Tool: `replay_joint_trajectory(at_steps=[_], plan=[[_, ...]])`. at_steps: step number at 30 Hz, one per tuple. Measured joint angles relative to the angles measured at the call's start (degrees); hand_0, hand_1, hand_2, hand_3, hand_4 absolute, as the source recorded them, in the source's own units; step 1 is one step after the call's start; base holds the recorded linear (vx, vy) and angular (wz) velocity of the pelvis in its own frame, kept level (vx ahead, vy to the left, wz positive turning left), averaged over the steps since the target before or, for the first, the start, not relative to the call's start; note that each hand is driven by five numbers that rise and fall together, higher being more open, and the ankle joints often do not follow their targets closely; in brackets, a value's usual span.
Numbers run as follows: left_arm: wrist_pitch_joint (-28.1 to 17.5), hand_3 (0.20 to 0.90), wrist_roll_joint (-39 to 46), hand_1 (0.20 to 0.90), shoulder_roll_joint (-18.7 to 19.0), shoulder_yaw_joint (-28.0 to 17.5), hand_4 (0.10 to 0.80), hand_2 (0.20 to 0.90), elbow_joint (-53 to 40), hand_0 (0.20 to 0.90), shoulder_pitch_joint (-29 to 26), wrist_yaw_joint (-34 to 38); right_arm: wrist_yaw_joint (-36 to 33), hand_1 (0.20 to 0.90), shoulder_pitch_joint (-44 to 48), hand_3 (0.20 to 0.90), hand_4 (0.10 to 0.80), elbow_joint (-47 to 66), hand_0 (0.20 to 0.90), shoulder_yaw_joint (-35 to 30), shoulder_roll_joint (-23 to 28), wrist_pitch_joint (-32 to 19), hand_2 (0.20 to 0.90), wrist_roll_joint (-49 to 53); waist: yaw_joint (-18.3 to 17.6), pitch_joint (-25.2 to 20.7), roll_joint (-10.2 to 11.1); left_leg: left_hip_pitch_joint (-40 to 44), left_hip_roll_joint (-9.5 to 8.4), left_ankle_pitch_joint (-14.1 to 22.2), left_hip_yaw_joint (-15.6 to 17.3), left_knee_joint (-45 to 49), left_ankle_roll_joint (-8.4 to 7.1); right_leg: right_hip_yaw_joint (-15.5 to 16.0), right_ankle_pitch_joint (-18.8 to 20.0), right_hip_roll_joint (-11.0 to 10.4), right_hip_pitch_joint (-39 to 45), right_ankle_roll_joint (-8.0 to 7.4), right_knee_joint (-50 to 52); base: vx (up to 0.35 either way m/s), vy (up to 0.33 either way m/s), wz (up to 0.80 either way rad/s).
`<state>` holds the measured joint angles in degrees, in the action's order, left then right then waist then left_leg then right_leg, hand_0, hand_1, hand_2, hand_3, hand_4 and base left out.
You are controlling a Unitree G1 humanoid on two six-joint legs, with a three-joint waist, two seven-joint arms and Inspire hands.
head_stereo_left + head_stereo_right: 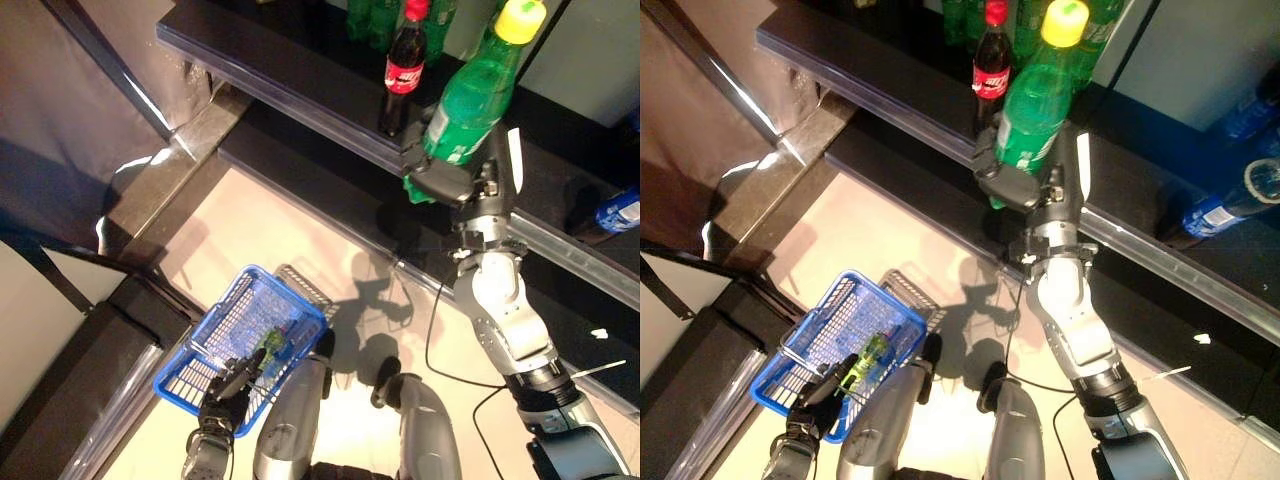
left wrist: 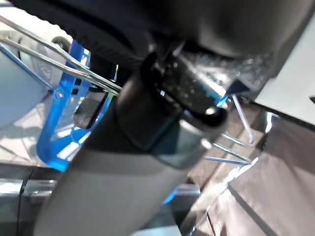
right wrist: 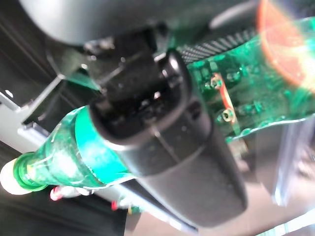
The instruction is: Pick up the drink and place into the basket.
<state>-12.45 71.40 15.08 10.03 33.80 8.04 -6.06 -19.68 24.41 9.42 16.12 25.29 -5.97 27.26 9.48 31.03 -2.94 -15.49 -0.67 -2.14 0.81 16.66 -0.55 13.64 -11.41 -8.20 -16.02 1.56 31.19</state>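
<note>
My right hand (image 1: pixel 447 182) is shut on a green drink bottle (image 1: pixel 472 95) with a yellow cap and holds it tilted in the air, just in front of the dark shelf (image 1: pixel 290 75). In the right wrist view the thumb (image 3: pixel 162 123) wraps the green bottle (image 3: pixel 59 157). Low at the left, my left hand (image 1: pixel 228 395) grips the wire handle (image 2: pixel 49 54) of a blue basket (image 1: pixel 200 325) above the floor. A small green item (image 1: pixel 272 343) lies inside the basket. The bottle is far from the basket, up and to the right.
A cola bottle (image 1: pixel 405 65) with a red cap stands on the shelf right beside the held bottle. More green bottles (image 1: pixel 375 20) stand behind it, and blue bottles (image 1: pixel 1225 210) lie at the right. The blue basket's shadow shows on the floor behind it.
</note>
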Motion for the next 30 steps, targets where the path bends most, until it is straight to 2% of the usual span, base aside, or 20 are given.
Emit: replay_joint_trajectory(at_steps=[7,9,12,15,17,21,23,30], plan=[[0.39,0.2,-1.6,0.3,1.71,0.72,0.1,0.3,-9.87,0.3,0.98,0.02,4.55,0.3,-0.52,0.2,0.1,0.78,0.3,8.61,-0.63,3.61,0.3,3.49,1.58,-0.05,0.0,3.77,0.38,-0.54,-0.54,-3.38,-1.05,0.86,-0.52,0.72,3.44,0.7,-2.0,0.014,-0.024,0.03],[0.54,0.2,-1.58,0.3,1.69,0.81,0.1,0.3,-12.36,0.3,0.91,0.03,4.51,0.3,-0.59,0.2,0.1,0.78,0.3,9.94,-0.57,4.71,0.3,4.34,1.79,-0.06,0.01,4.58,0.28,-0.93,-1.57,-3.87,-1.57,2.09,-0.68,0.68,4.91,0.5,-2.93,0.014,-0.016,0.28],[1.26,0.2,-1.56,0.3,1.76,1.94,0.1,0.3,-16.86,0.3,0.52,0.02,4.4,0.3,-0.67,0.2,0.1,0.78,0.3,11.47,-0.5,5.6,0.3,5.09,3.1,-0.14,-0.01,5.35,0.03,-1.0,-2.72,-4.42,-1.55,3.05,-1.3,0.6,6.34,0.22,-3.5,0.029,-0.017,0.27],[3.6,0.2,-1.48,0.3,2.16,3.13,0.1,0.3,-21.9,0.3,0.67,0.02,3.51,0.3,-0.67,0.2,0.1,0.78,0.3,14.11,-0.68,5.62,0.3,6.7,4.22,-0.21,0.02,6.74,-0.38,-1.17,-4.53,-5.59,-1.76,3.77,-1.75,0.65,8.31,-0.04,-4.44,0.013,-0.014,0.29],[4.68,0.2,-1.28,0.3,3.25,4.41,0.1,0.3,-25.3,0.3,0.64,0.02,3.2,0.3,-0.66,0.2,0.1,0.78,0.3,15.39,-0.75,5.63,0.3,6.9,4.64,-0.25,-0.02,6.85,-0.65,-1.17,-5.68,-5.73,-1.8,4.97,-2.12,0.52,9.15,-0.11,-4.85,0.009,-0.026,0.32],[7.18,0.2,-0.34,0.3,5.2,5.65,0.1,0.3,-31.3,0.3,0.56,-0.98,1.08,0.3,-0.7,0.2,0.1,0.42,0.3,17.8,-1.06,5.63,0.3,7.25,6.74,-0.26,-0.03,7.04,-1.1,-1.22,-6.94,-6.09,-1.92,5.34,-2.88,0.58,10.06,-0.3,-5.12,0.0,-0.043,0.24],[7.99,0.2,-0.12,0.3,7.47,7.18,0.1,0.3,-33.68,0.3,0.16,-2.59,0.26,0.3,-0.7,0.2,0.1,-0.8,0.3,18.37,-1.5,5.61,0.3,7.25,7.24,-0.28,-0.01,7.4,-1.48,-1.43,-8.49,-6.57,-2.15,6.55,-3.32,0.31,10.98,-0.35,-5.38,0.007,-0.043,0.34],[11.62,0.2,-0.1,0.3,11.27,7.59,0.1,0.3,-39.16,0.3,-1.6,-8.13,-2.65,0.3,-0.59,0.2,0.1,-8.41,0.3,20.36,-3.29,5.57,0.3,7.1,9.43,-0.32,-0.01,7.44,-1.89,-1.45,-10.21,-6.63,-2.29,8.28,-4.08,0.03,11.88,-0.4,-5.37,0.021,-0.017,0.16]])
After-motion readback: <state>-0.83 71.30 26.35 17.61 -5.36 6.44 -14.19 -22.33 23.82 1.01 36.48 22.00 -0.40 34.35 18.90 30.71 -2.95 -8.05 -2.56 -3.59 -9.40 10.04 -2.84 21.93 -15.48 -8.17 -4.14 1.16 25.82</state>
